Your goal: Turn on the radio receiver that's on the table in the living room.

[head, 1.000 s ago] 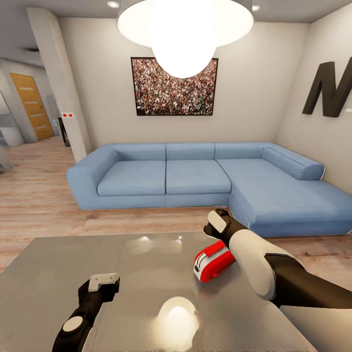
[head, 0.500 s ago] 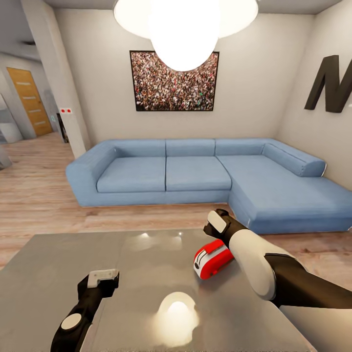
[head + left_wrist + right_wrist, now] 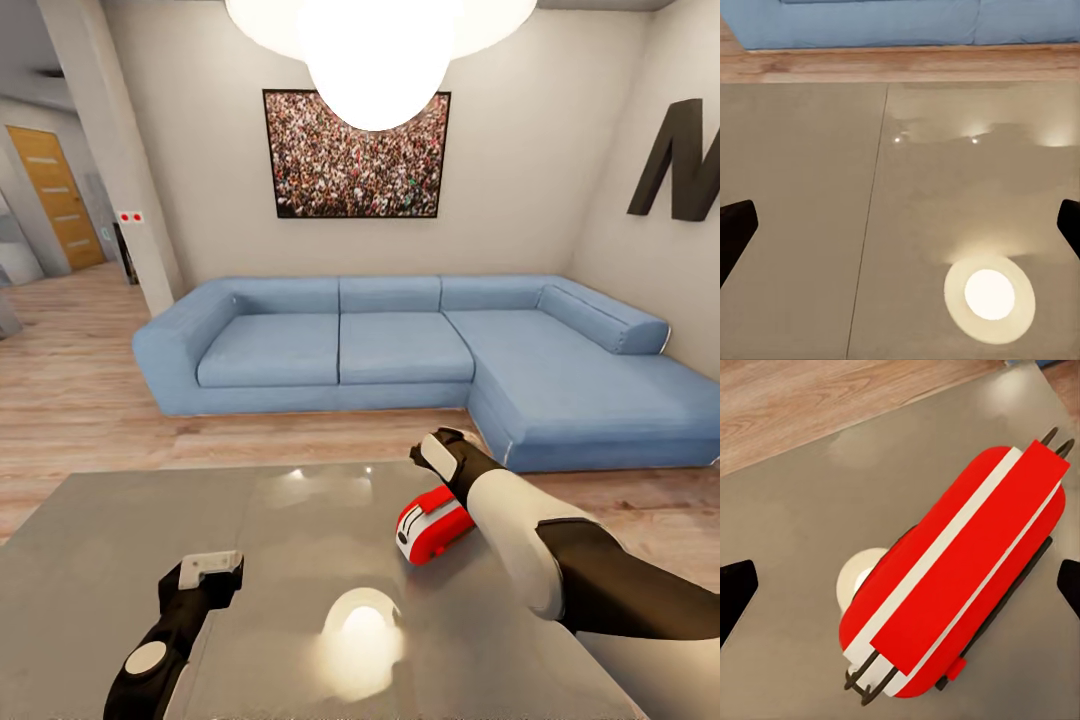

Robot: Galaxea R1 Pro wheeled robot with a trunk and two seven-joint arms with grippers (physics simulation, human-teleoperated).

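The radio receiver (image 3: 433, 523), red with white stripes and a thin metal loop, rests on the glossy grey table (image 3: 110, 560) near its far right part. In the right wrist view the radio (image 3: 967, 577) lies straight below, between two dark fingertips (image 3: 735, 589) spread wide apart. My right gripper (image 3: 438, 468) hovers just above the radio, open and holding nothing. My left gripper (image 3: 212, 585) hangs low over the table's near left part, open, with bare tabletop (image 3: 810, 225) under it.
A blue L-shaped sofa (image 3: 400, 350) stands behind the table across a strip of wood floor (image 3: 80, 420). A white pendant lamp (image 3: 375, 50) hangs overhead and reflects on the tabletop. A pillar (image 3: 105, 150) and a wooden door (image 3: 55, 200) are at the left.
The whole picture has shifted a little, so the camera moved: sofa and table edge sit higher in the frame. Both arms keep their places over the table, and the radio lies unmoved.
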